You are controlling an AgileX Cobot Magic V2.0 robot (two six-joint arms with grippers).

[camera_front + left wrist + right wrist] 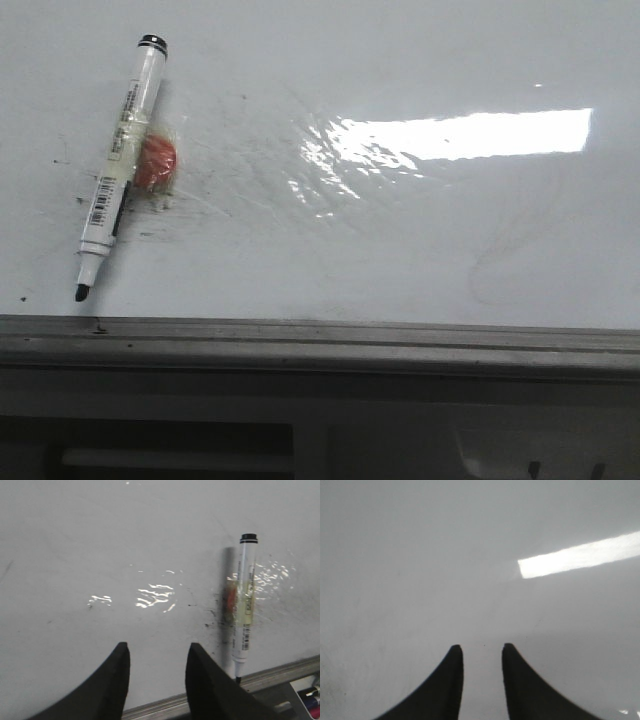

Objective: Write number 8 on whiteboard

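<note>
Front view: the whiteboard (pixel 420 250) fills the frame, glare bar at upper right, grey rail along the bottom edge. No number 8 is drawn on it, only ink specks. At the left of the frame lies a marker (pixel 120 170), uncapped, black tip toward the rail, a barcode label on its barrel; the print is too small to read. An orange-red lump (pixel 156 163) is taped against it. Left hand (pixel 157 655) hangs open above the board, holding nothing. Right hand (pixel 482 652) likewise, fingers apart.
</note>
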